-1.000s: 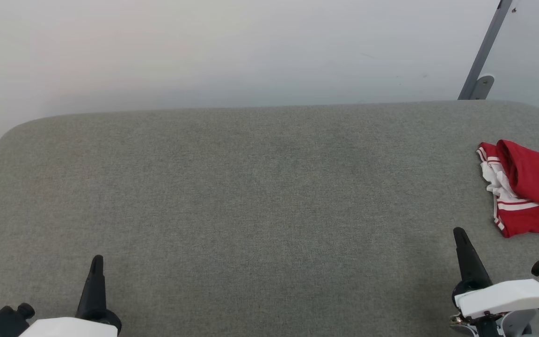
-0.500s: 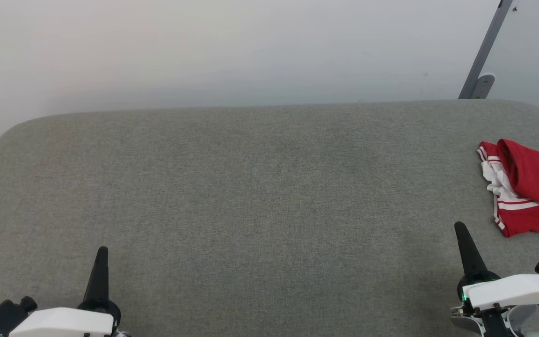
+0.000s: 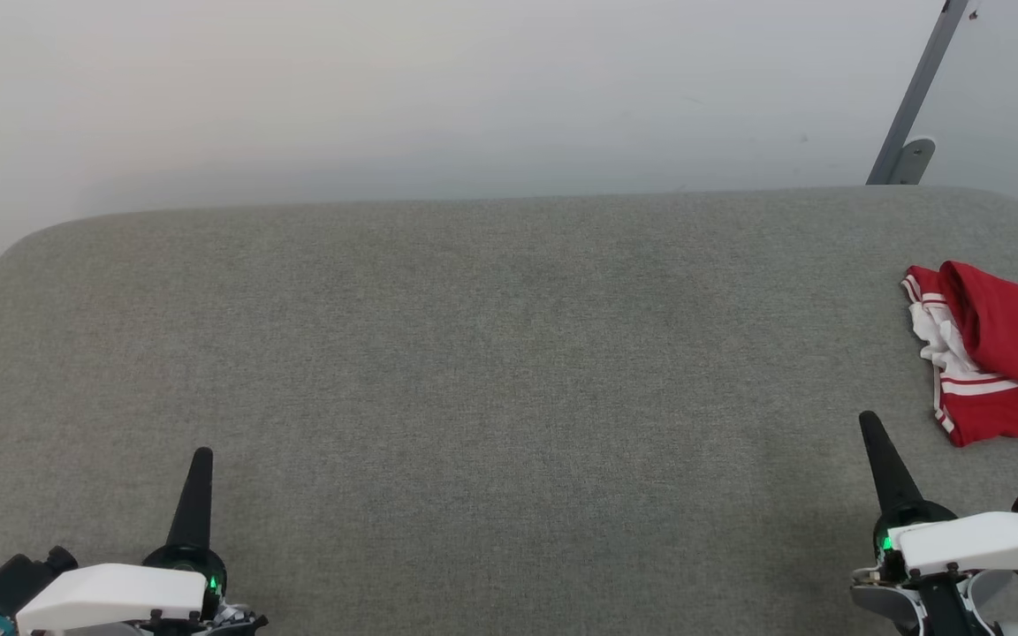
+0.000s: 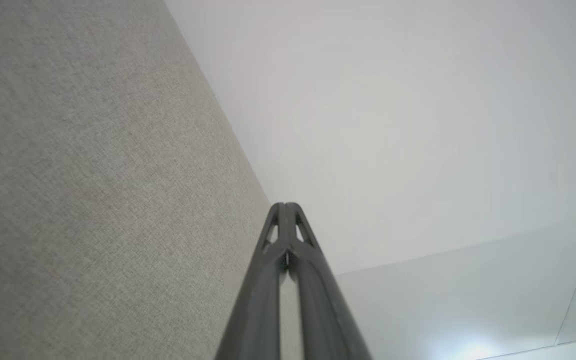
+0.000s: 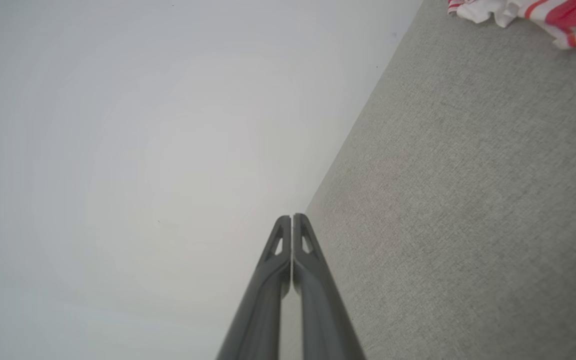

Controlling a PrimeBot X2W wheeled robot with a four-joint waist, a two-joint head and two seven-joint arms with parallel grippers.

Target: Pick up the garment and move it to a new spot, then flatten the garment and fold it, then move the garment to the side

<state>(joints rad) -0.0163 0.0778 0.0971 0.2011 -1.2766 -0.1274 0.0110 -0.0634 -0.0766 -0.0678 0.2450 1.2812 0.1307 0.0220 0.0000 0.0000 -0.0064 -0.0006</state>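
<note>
The grey fabric-covered surface (image 3: 474,353) spreads ahead of both our grippers and between them, bare across that whole stretch. Beyond their tips it ends at a plain pale wall (image 3: 385,88).

The garment (image 3: 1004,353) lies on this surface, ahead of our right gripper (image 3: 867,417) and out to its right. It is near the gripper but apart from it, and well away from our left gripper (image 3: 201,452). It is bunched, with red cloth rolled over white-and-red striped trim. It runs past the picture's edge, so we cannot tell its full shape.

Both grippers have their fingers pressed together with nothing between them. The right wrist view shows the right fingers (image 5: 280,280) tip to tip, with the garment's trim up at its far corner. The left fingers (image 4: 268,280) are likewise together.

As for progress, a heap at the side fits a garment waiting to be lifted, or one already set aside. What we see looks rumpled rather than squarely folded. We judge that flattening and folding are not shown as done here.

A grey metal strut (image 3: 915,97) leans against the wall, far ahead of the right gripper.
</note>
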